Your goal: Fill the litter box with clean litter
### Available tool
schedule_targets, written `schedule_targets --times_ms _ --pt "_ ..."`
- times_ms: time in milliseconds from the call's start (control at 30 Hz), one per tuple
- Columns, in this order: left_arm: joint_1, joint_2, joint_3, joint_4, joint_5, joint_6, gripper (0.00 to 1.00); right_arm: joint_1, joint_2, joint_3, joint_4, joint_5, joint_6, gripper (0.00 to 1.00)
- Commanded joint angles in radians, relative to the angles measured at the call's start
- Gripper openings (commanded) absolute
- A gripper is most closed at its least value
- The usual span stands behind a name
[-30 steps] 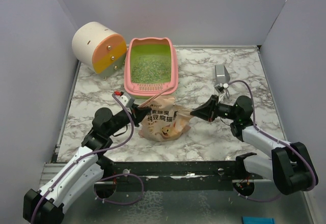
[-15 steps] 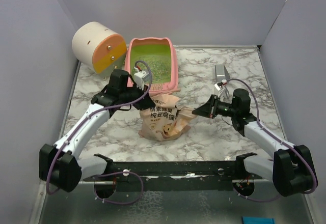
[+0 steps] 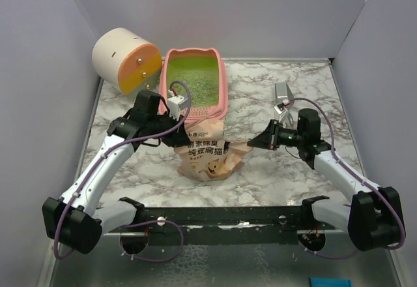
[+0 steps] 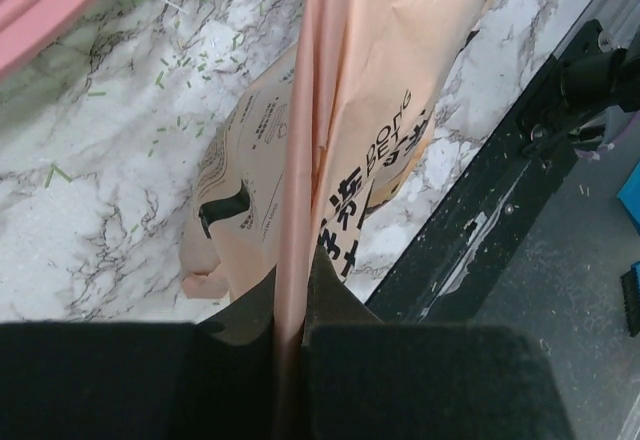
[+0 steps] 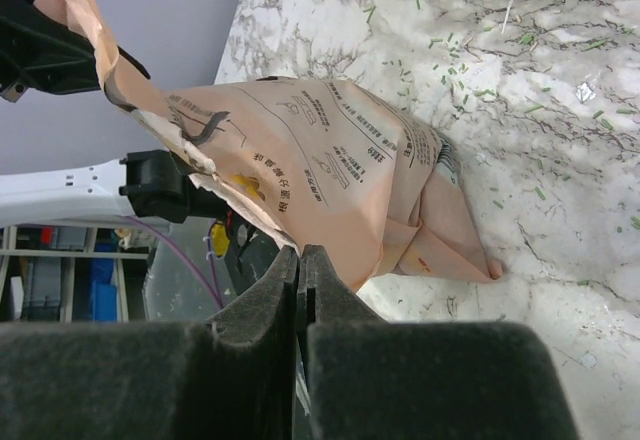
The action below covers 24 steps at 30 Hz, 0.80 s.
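Pink litter box point(image 3: 223, 89), lime-green inside, lies flat at far centre-left; greenish-grey clean litter point(image 3: 195, 86) spread over its floor.

Even, diffuse overhead light; soft, faint shadows under the pouch point(image 3: 207, 153) and cylinder point(image 3: 126, 60). No glare on marble table point(image 3: 260, 85). Top view sharp. Wrist views: left gripper point(image 4: 293, 300) and right gripper point(image 5: 300, 265) well lit, only the finger pads dark.
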Motion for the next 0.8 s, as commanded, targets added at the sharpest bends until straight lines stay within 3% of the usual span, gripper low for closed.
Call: schedule_targets --times_ms 0,133,333,400,433,467,567,700,767 --pt "0.013 -0.013 -0.042 -0.102 -0.104 -0.002 0.0 -0.022 -0.001 0.054 -0.156 0.085 -0.135 0.01" --pt "0.007 0.014 -0.023 -0.131 -0.227 -0.021 0.0 -0.022 -0.01 0.067 -0.22 0.09 -0.194 0.01" --pt "0.007 0.056 0.1 -0.199 -0.298 0.001 0.01 -0.022 -0.008 0.06 -0.233 0.066 -0.235 0.01" --pt "0.007 0.069 0.116 -0.2 -0.31 0.0 0.24 -0.022 -0.007 0.058 -0.225 0.053 -0.241 0.01" --pt "0.006 0.079 0.122 -0.201 -0.303 0.002 0.41 -0.022 -0.006 0.059 -0.225 0.05 -0.246 0.01" --pt "0.008 0.091 0.131 -0.202 -0.295 0.002 0.45 -0.022 -0.005 0.059 -0.226 0.048 -0.253 0.01" --pt "0.007 0.115 0.172 -0.2 -0.281 -0.002 0.45 -0.022 -0.008 0.063 -0.233 0.052 -0.266 0.01" --pt "0.007 0.094 0.271 -0.165 -0.297 -0.01 0.33 -0.022 -0.024 0.067 -0.24 0.059 -0.274 0.01" --pt "-0.005 0.066 0.303 -0.107 -0.244 -0.023 0.2 -0.022 -0.026 0.066 -0.232 0.053 -0.268 0.01"
